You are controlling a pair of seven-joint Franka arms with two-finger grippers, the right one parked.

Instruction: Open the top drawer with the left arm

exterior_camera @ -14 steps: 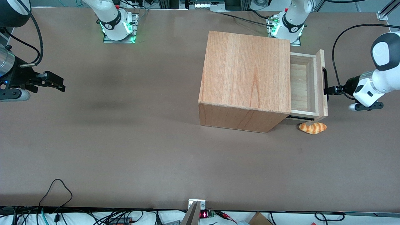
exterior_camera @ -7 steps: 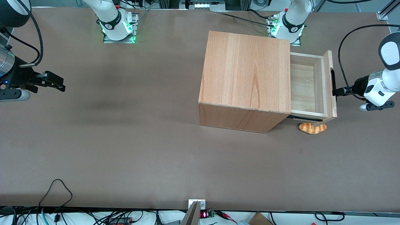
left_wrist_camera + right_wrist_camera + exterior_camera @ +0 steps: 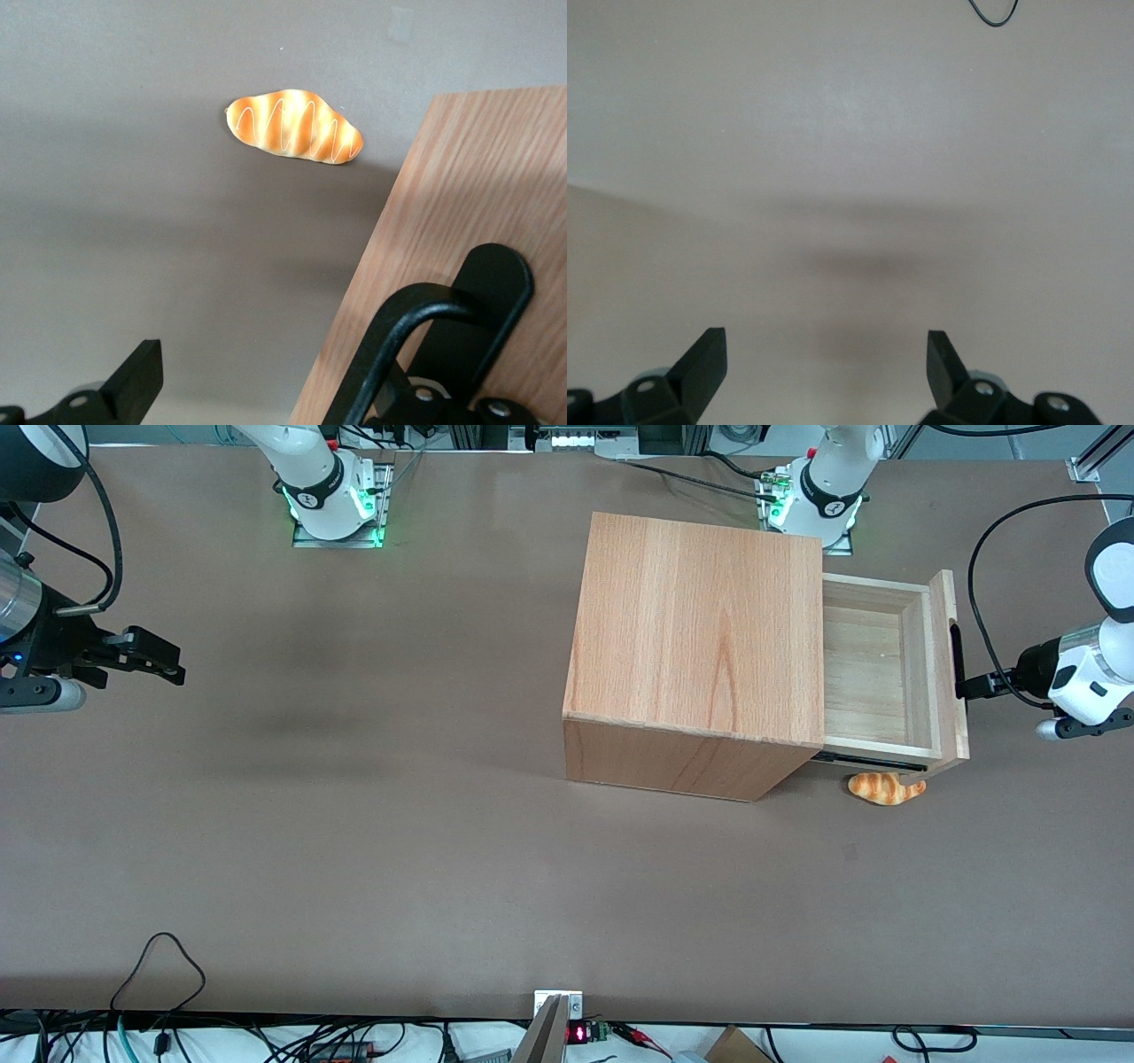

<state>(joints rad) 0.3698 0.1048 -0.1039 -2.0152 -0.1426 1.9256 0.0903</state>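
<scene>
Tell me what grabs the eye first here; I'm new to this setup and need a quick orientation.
The wooden cabinet stands out, its top drawer pulled well out toward the working arm's end of the table. The left arm's gripper is at the drawer's black handle. A striped bread roll lies on the table below the drawer's nearer corner.

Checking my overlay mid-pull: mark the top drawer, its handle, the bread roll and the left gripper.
top drawer (image 3: pixel 864 677): front view, pale inside floor.
handle (image 3: pixel 956 660): front view, black slot on the front panel.
bread roll (image 3: pixel 295 126): left wrist view, striped top.
gripper (image 3: pixel 970 687): front view, black tip at the handle.
</scene>
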